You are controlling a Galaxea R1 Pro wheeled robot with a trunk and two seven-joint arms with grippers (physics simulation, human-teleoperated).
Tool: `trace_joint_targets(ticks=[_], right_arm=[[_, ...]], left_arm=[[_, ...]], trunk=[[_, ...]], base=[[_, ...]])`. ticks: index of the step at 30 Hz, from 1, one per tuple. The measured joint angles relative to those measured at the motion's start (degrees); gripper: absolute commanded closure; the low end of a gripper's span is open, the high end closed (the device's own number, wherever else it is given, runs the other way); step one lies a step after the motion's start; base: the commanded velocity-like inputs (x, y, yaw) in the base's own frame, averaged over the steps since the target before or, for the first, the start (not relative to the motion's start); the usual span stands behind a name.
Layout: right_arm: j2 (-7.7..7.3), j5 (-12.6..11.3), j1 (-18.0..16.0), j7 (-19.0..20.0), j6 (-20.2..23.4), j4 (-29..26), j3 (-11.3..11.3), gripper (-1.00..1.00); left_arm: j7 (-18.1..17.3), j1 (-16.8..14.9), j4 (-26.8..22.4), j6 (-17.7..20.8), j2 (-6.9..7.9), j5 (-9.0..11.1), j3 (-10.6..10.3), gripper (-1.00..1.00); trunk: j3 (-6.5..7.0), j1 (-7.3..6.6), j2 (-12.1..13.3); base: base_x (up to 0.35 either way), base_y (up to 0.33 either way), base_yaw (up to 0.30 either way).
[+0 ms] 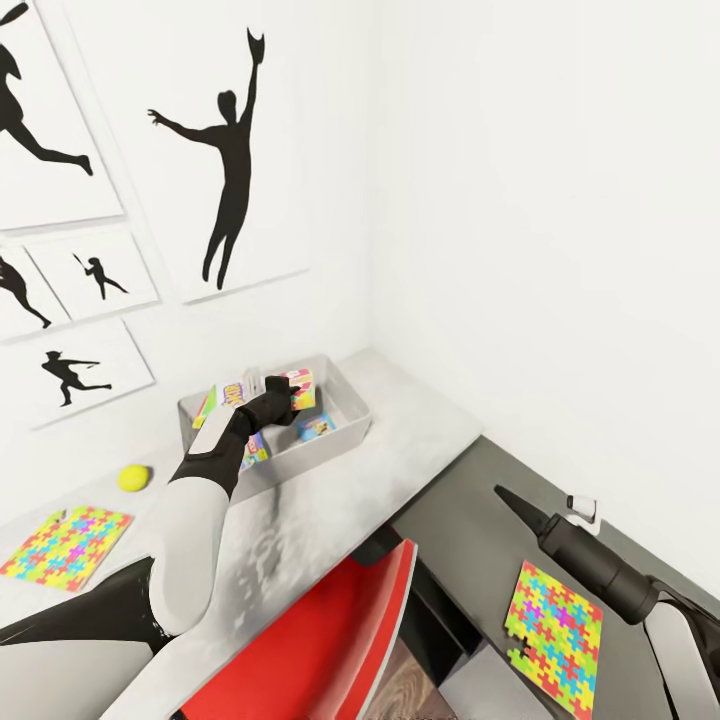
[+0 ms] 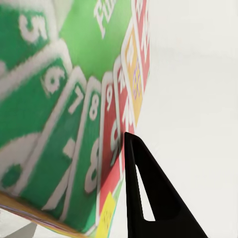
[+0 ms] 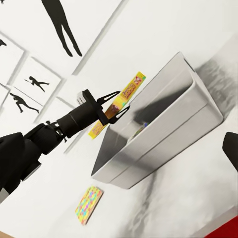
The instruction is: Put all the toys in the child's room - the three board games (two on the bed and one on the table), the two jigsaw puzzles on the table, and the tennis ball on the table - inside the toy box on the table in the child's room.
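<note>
Green-and-white board game (image 3: pixel 119 105) sits clamped in our left pincer (image 3: pixel 110 106) above the toy box (image 3: pixel 163 124); our right pincer is empty.

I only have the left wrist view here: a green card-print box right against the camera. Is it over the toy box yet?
Observer: Yes. In the right wrist view the left gripper holds the board game on edge above the toy box.
Operator: Anything in there already?
Observer: The head view shows a small blue game box on the bin's floor.
Operator: What's left out?
Observer: The tennis ball, one jigsaw puzzle on the pale top, another jigsaw on the dark top.
</note>
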Motion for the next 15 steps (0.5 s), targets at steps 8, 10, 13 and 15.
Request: trace_joint_targets(ticks=[8, 10, 13, 15], right_arm=[[-0.01, 0.0, 0.0, -0.01, -0.04, 0.0, 0.0, -1.0], [-0.05, 0.0, 0.0, 0.0, -0.04, 0.0, 0.0, -1.0], [-0.07, 0.0, 0.0, 0.0, -0.08, 0.0, 0.0, -1.0], [-0.04, 0.0, 0.0, 0.0, -0.11, 0.0, 0.0, -1.0]], left_arm=[[0.0, 0.0, 0.0, -0.01, 0.0, 0.0, 0.0, 1.0], [0.0, 0.0, 0.0, -0.02, 0.0, 0.0, -0.05, 1.0], [0.0, 0.0, 0.0, -0.04, 0.0, 0.0, -0.08, 1.0], [0.0, 0.0, 0.0, -0.05, 0.0, 0.0, -0.08, 1.0]], trunk=[[-0.75, 0.0, 0.0], [-0.94, 0.0, 0.0], [-1.22, 0.0, 0.0], [-1.41, 0.0, 0.0]], base=[[0.0, 0.0, 0.0], [0.0, 0.0, 0.0], [0.0, 0.0, 0.0], [0.0, 0.0, 0.0]])
